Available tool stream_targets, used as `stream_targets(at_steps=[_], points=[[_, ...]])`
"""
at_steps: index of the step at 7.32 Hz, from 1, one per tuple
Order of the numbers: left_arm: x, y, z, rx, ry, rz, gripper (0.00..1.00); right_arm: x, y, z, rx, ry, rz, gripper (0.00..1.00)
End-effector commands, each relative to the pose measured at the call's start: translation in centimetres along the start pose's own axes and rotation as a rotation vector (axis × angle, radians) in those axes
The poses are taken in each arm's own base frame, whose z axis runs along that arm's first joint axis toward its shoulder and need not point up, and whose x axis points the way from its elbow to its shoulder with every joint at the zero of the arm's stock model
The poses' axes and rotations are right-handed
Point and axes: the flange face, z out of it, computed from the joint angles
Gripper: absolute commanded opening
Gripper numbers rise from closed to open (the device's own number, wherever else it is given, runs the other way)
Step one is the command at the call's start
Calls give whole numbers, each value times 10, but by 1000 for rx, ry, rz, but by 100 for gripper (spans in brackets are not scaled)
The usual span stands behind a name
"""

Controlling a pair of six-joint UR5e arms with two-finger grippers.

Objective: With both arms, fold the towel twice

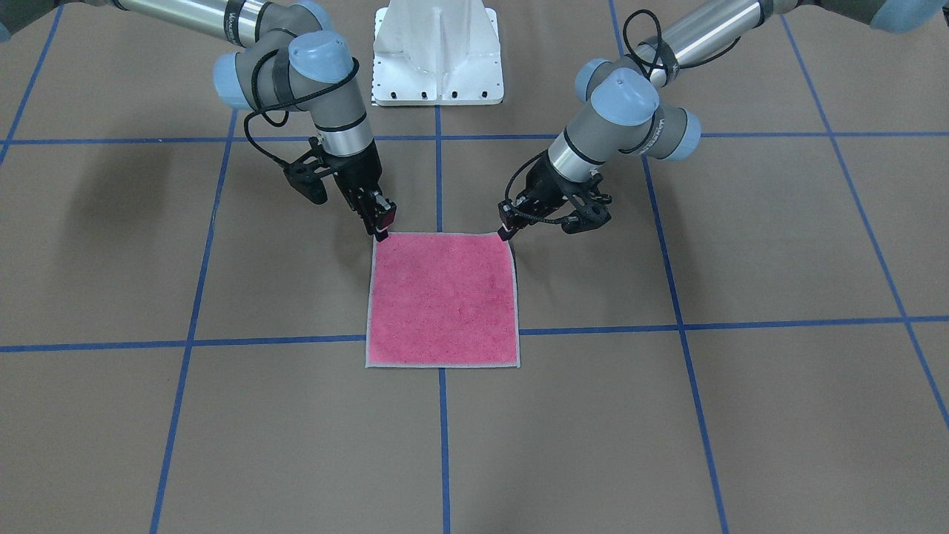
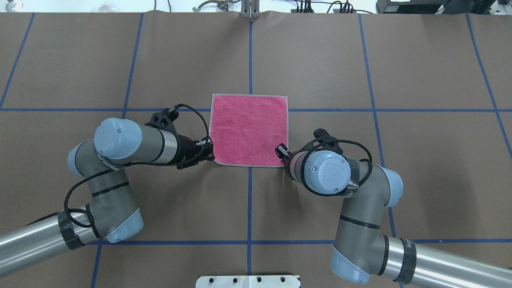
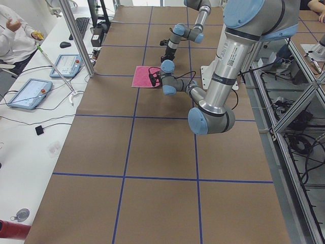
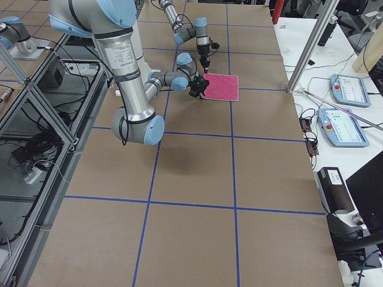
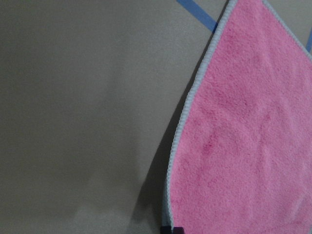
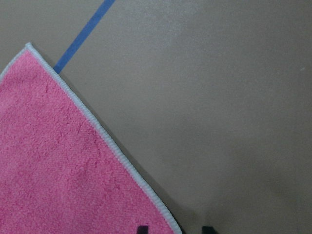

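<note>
The towel [image 1: 442,300] [image 2: 250,130] lies flat and pink face up in the middle of the brown table, also seen small in the side views [image 3: 143,77] [image 4: 220,86]. My left gripper [image 1: 506,234] [image 2: 211,153] is at the towel's robot-side corner. In the left wrist view its tips [image 5: 172,229] sit close together, shut on the towel's [image 5: 243,136] grey-stitched edge, which is raised a little over a shadow. My right gripper [image 1: 381,236] [image 2: 280,151] is at the other robot-side corner. In the right wrist view its tips [image 6: 174,228] stand apart, open, with the towel's [image 6: 53,165] edge between them.
The white bolted pedestal [image 1: 437,52] [image 2: 248,281] stands at the robot's side of the table. Blue tape lines [image 1: 445,445] grid the brown surface. A bench beside the table holds tablets [image 3: 30,91], and a person's sleeve [image 3: 12,30] shows there.
</note>
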Motion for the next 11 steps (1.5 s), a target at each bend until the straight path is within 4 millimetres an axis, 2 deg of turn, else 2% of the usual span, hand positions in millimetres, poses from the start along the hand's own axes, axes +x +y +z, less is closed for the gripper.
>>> stream_targets(at_steps=[1,3,5,8,11], points=[[0,0,0,0,0,0,0,2,-1,-1,-1,0,-4,0],[3,2,-3,-2,8,3,0,-2,-4,-14,-10,-19,-1,0],[11,9,-19,-11,39,12,0,-2,-9,-45,-19,-34,3,0],[6,25,-46,-38,66,24,0,6,-5,-83,-49,-55,-4,0],[9,27,-42,-39,61,22,0,7,-1,-78,-52,-45,-10,0]])
